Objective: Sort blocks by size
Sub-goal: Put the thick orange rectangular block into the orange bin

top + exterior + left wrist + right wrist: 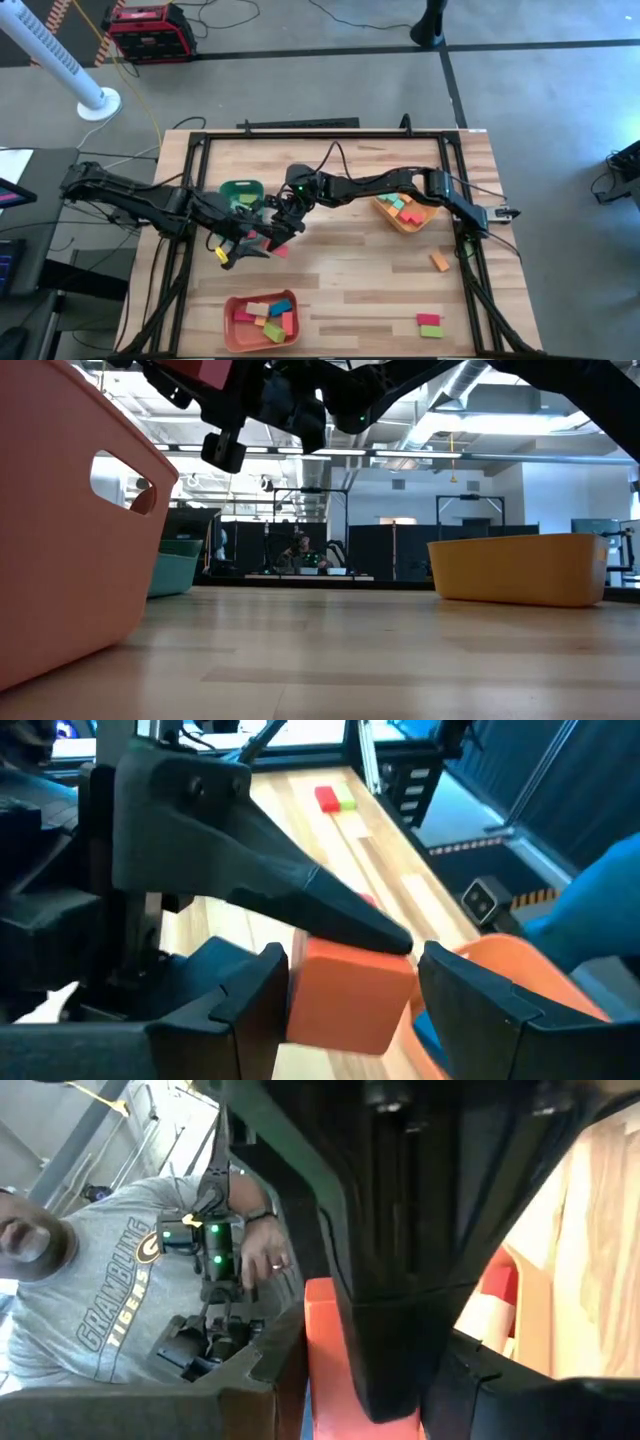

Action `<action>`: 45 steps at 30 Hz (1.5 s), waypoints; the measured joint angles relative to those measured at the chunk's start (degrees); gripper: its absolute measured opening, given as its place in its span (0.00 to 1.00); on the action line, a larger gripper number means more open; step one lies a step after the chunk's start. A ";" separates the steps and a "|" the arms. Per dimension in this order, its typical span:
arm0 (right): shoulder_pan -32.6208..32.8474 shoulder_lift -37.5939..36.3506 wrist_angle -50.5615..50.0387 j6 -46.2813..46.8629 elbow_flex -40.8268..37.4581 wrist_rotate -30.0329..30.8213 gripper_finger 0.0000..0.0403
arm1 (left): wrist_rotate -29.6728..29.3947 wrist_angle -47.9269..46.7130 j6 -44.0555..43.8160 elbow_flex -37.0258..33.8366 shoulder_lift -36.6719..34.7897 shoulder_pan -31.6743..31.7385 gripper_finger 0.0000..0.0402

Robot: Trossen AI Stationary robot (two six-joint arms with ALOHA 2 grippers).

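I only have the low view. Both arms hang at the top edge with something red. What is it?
Observer: The left wrist view shows an orange-red block filling the gap between the left end effector's fingers.
Operator: Where is the right arm?
Observer: From above, the right end effector meets the left one beside the green tray.
Operator: Any loose blocks?
Observer: Yes, an orange block and a red-and-green pair lie on the table's right side.
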 joint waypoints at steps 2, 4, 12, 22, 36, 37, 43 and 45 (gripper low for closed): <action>0.02 0.00 -0.05 -0.01 0.00 -0.10 0.41 | -1.27 -0.34 0.85 0.53 0.92 -0.62 0.53; 0.04 0.00 -0.02 0.03 0.00 -0.08 0.41 | -3.31 -0.50 0.99 1.11 1.62 -1.08 0.53; 0.04 0.00 0.12 0.12 0.00 0.06 0.42 | -6.13 -0.57 4.71 2.26 1.74 -2.03 0.37; 0.04 0.00 -0.06 0.40 0.00 0.18 0.45 | -6.98 -2.24 4.28 2.34 1.36 -3.51 0.31; 0.98 -0.02 -2.60 -0.65 0.02 -0.39 0.68 | -1.22 -6.05 -6.46 2.23 -1.39 -6.56 0.31; 1.01 -0.02 -3.51 -0.96 0.02 -0.39 0.68 | -0.77 -6.30 -7.74 2.23 -1.38 -7.34 0.31; 2.05 -0.02 -13.10 -7.08 0.02 -0.39 0.69 | 0.57 -8.03 -14.58 2.23 -1.19 -14.63 0.31; 2.62 -0.02 -17.27 -9.96 0.02 -0.39 0.69 | 0.58 -8.31 -17.03 2.21 -1.19 -16.99 0.31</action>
